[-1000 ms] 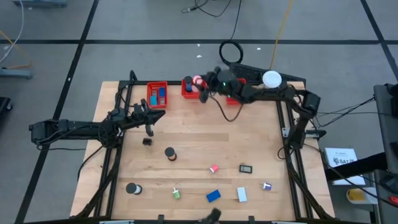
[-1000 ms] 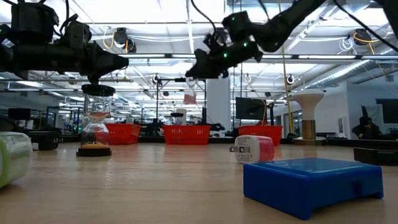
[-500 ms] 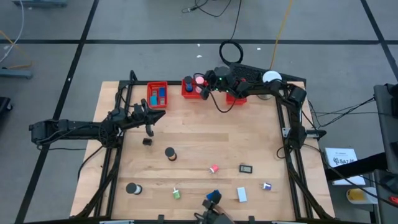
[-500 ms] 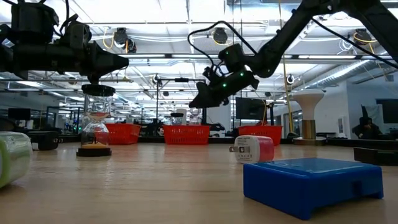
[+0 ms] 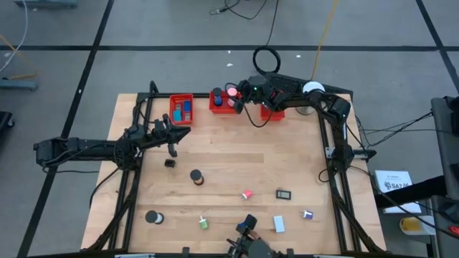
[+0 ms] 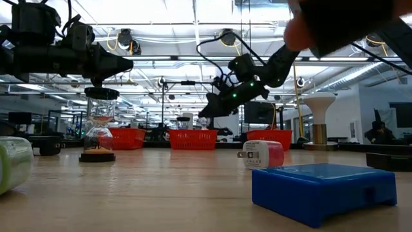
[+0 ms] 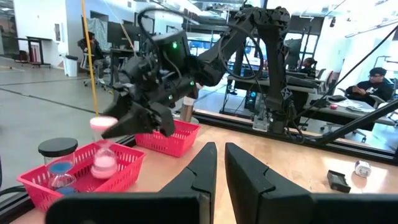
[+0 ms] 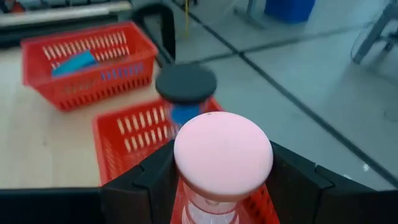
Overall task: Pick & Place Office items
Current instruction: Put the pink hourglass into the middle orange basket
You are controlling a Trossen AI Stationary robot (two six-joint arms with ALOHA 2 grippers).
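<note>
My right gripper (image 5: 235,95) is at the middle red bin (image 5: 217,106) on the far edge, shut on a pink-capped hourglass (image 8: 222,153). A black-capped hourglass with blue sand (image 8: 185,84) stands in the same bin. My left gripper (image 5: 172,147) hovers near the left red bin (image 5: 181,109), which holds blue pieces. Its fingers (image 7: 205,171) stand shut with only a thin slit and hold nothing. Small items lie loose on the table: a black piece (image 5: 169,163), another hourglass (image 5: 195,176), a pink bit (image 5: 247,194) and a green bit (image 5: 204,223). My right gripper pinches the pink hourglass between its two fingers (image 8: 149,180), just under the round pink top cap (image 8: 222,153). The fingers come slanting down from the table's right. The hourglass stands upright with its lower half (image 7: 104,167) inside the middle bin; whether it touches the bin floor I cannot tell.
A third red bin (image 5: 271,111) and a white dome (image 5: 313,90) stand by the right arm. A person's hand (image 5: 247,235) reaches in over the near edge. Near the low camera lie a blue block (image 6: 322,187), a pink-white plug (image 6: 261,154) and a green roll (image 6: 13,164).
My right gripper has carried the pink hourglass down and toward the far edge into the middle bin, staying shut on it. A person's hand has come in from the near edge over the place where the blue block lay.
</note>
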